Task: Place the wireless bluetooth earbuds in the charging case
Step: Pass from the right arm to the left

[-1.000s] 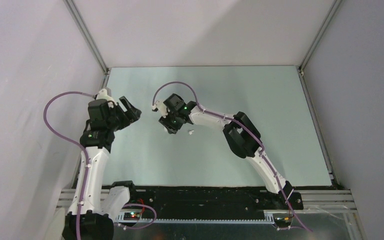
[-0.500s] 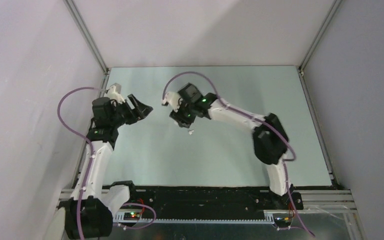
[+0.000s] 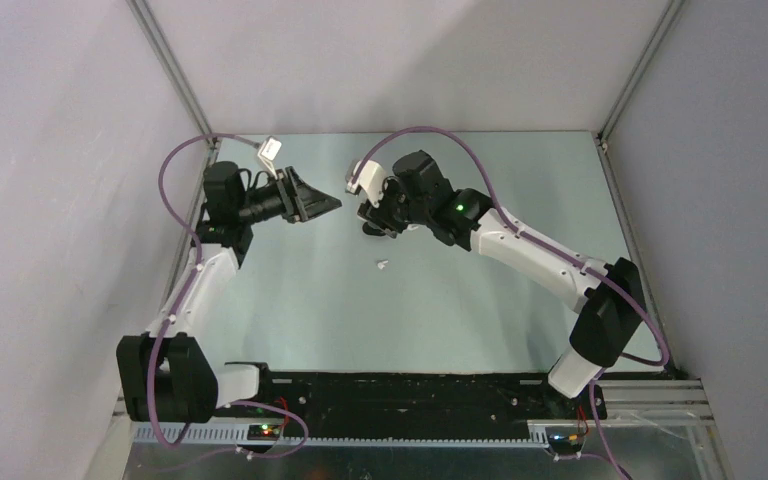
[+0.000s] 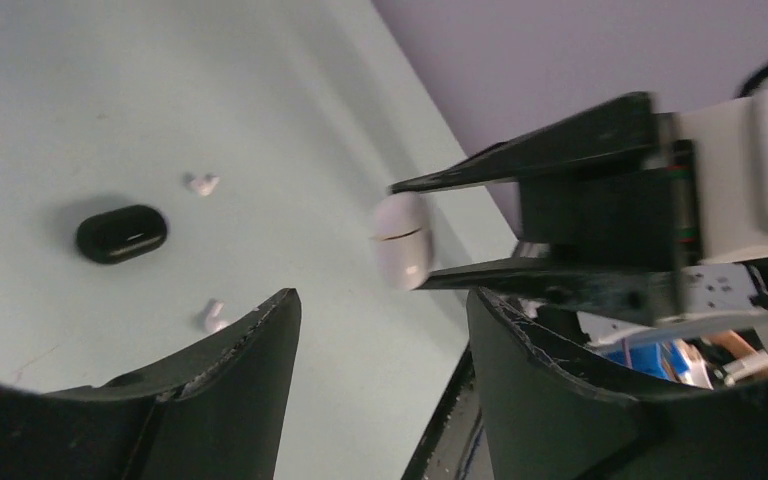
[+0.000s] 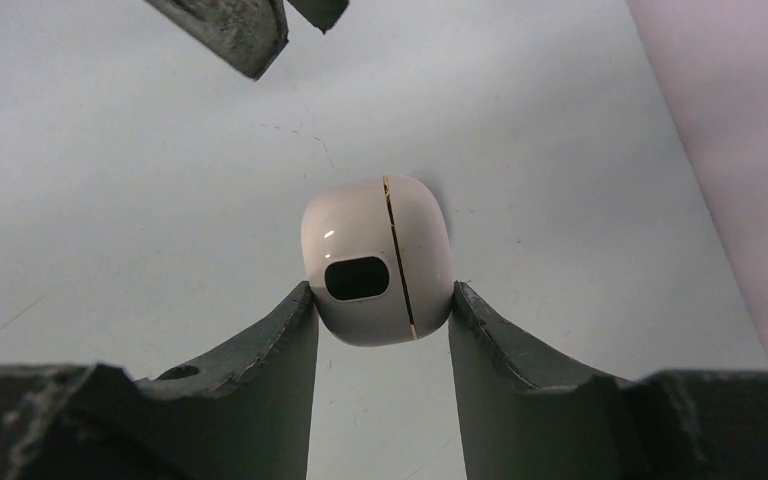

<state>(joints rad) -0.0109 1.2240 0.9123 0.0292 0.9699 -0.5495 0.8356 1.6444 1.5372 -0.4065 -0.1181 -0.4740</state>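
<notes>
Right tool (image 5: 380,292) grips charging case (image 5: 378,250) — left tool (image 4: 382,300) jaws apart.

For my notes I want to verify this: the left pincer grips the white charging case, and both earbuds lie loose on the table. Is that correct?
Not quite. It is the right pincer that grips the charging case, as the right wrist view shows. The left pincer is open and holds nothing. Both earbuds do lie loose on the table.
</notes>
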